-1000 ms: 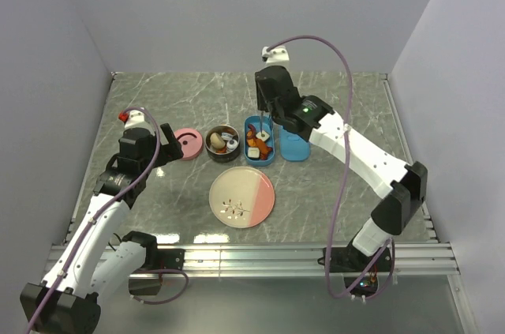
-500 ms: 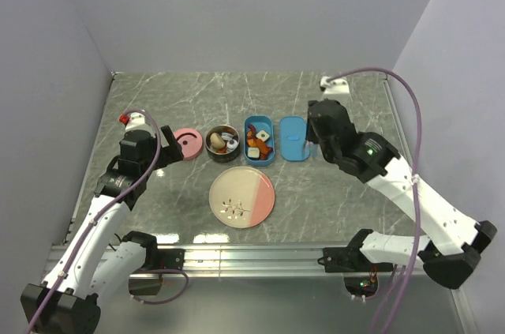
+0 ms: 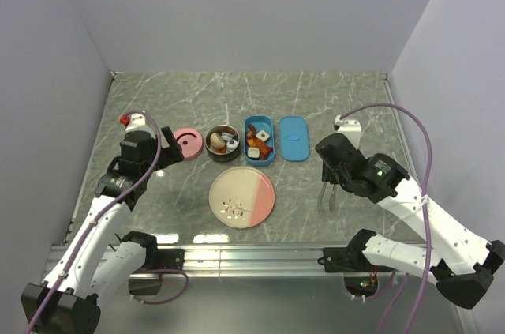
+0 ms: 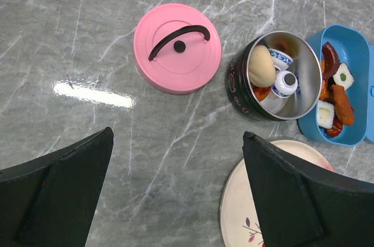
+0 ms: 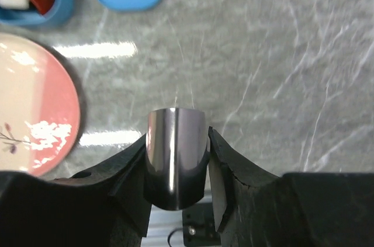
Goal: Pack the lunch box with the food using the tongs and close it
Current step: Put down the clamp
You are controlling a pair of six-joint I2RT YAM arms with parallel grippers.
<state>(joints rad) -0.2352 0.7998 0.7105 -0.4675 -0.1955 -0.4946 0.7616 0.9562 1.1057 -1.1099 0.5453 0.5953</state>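
The blue lunch box stands open at mid-table, holding food: orange shrimp, red sausages and white sushi squares. Its blue lid lies flat just to its right. A round dark tin left of the box holds a beige bun and small white pieces. My right gripper hovers right of the plate, shut on the silver tongs, whose arms hang toward the table. My left gripper is open with nothing in it, above bare table near the pink lid.
A pink-and-cream plate lies in front of the lunch box, with only its printed pattern on it. The tin's pink lid rests left of the tin. Grey walls close in the table on three sides, and a metal rail runs along the near edge.
My right arm has swung away from above the lunch box, rightward and toward the near edge, carrying the tongs. The left arm has not moved.
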